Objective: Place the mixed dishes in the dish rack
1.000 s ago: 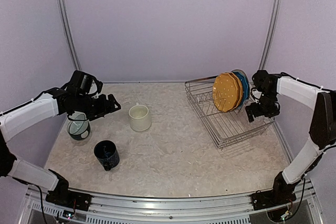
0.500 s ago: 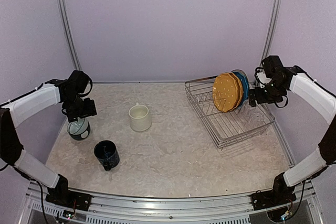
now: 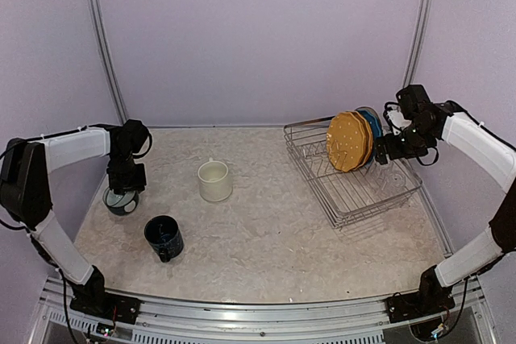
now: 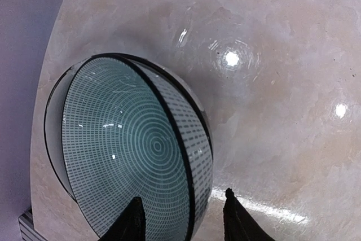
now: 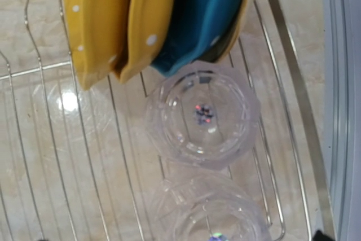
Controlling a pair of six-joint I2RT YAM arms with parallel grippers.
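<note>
The grey-teal bowl leans tilted inside another bowl at the table's left. My left gripper (image 3: 126, 186) points down onto it. In the left wrist view the bowl (image 4: 135, 150) fills much of the frame's left side and my gripper (image 4: 181, 218) straddles its near wall, one finger inside, one outside, with gaps still showing. A cream mug (image 3: 215, 180) and a dark blue mug (image 3: 164, 237) stand on the table. The dish rack (image 3: 339, 219) holds two yellow plates (image 3: 348, 142) and a blue plate (image 3: 374, 130) on edge. My right gripper (image 3: 385, 155) hovers open over the rack, above two clear glasses (image 5: 203, 117) (image 5: 217, 218).
The rack's wires (image 5: 84, 156) run under the glasses, with the yellow dotted plates (image 5: 96, 21) and the blue plate (image 5: 203, 15) close behind them. The table's left edge lies just beyond the bowl. A metal frame rail (image 3: 258, 300) borders the near side.
My left gripper swung from pointing right to pointing down over the bowl, and its jaws narrowed around the wall. The right gripper lifted from the rack's right side and shifted toward the plates.
</note>
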